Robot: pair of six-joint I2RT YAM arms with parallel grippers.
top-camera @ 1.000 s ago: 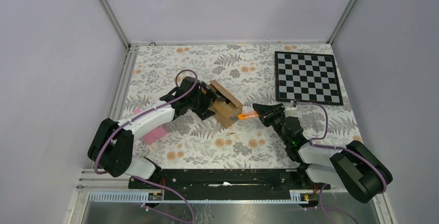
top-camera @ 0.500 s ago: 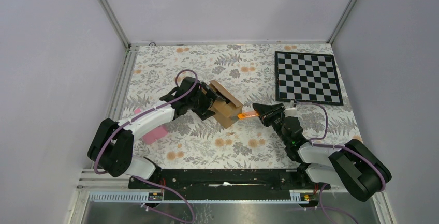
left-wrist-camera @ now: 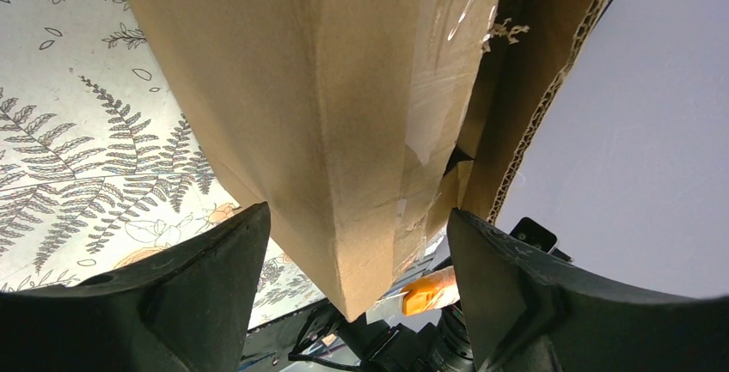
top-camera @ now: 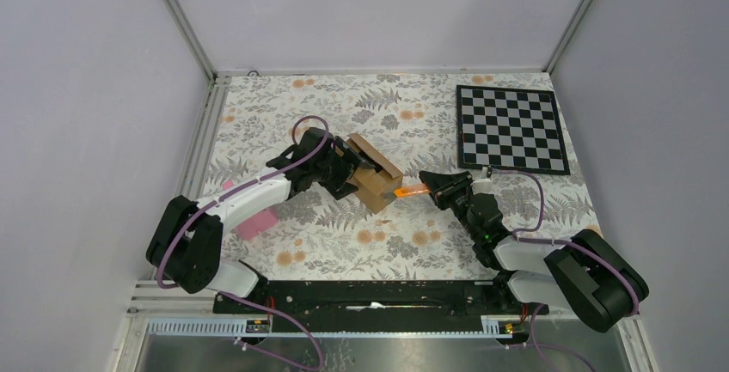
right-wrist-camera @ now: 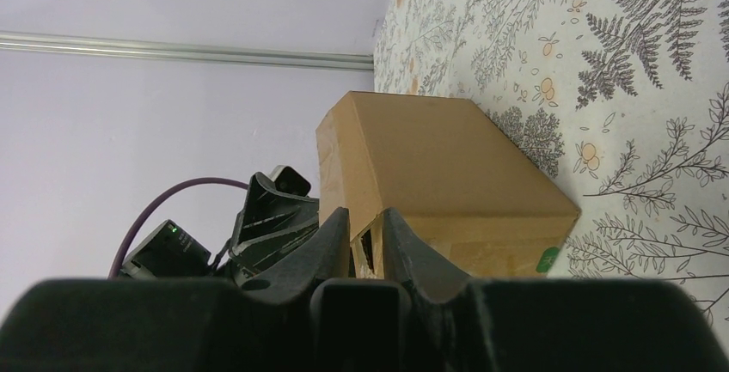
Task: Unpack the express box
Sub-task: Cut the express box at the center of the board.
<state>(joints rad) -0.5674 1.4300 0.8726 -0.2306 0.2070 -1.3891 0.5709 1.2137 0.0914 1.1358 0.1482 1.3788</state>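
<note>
The express box (top-camera: 376,179), a small brown carton with one flap raised, sits tilted mid-table. My left gripper (top-camera: 351,174) is shut on it from the left. In the left wrist view the box (left-wrist-camera: 344,88) fills the wide gap of the gripper (left-wrist-camera: 357,217), with torn tape along its seam. My right gripper (top-camera: 434,188) is shut on the orange-and-black cutter (top-camera: 411,192), whose tip touches the box's right corner. That orange tip (left-wrist-camera: 427,290) and its blade show below the box corner. The right wrist view shows the box (right-wrist-camera: 438,161) straight ahead of the narrow gripper (right-wrist-camera: 365,217).
A pink wedge (top-camera: 254,222) lies under the left forearm near the table's left edge. A black-and-white chessboard (top-camera: 511,129) lies flat at the back right. The floral tablecloth (top-camera: 413,243) covers the table, with grey walls on three sides.
</note>
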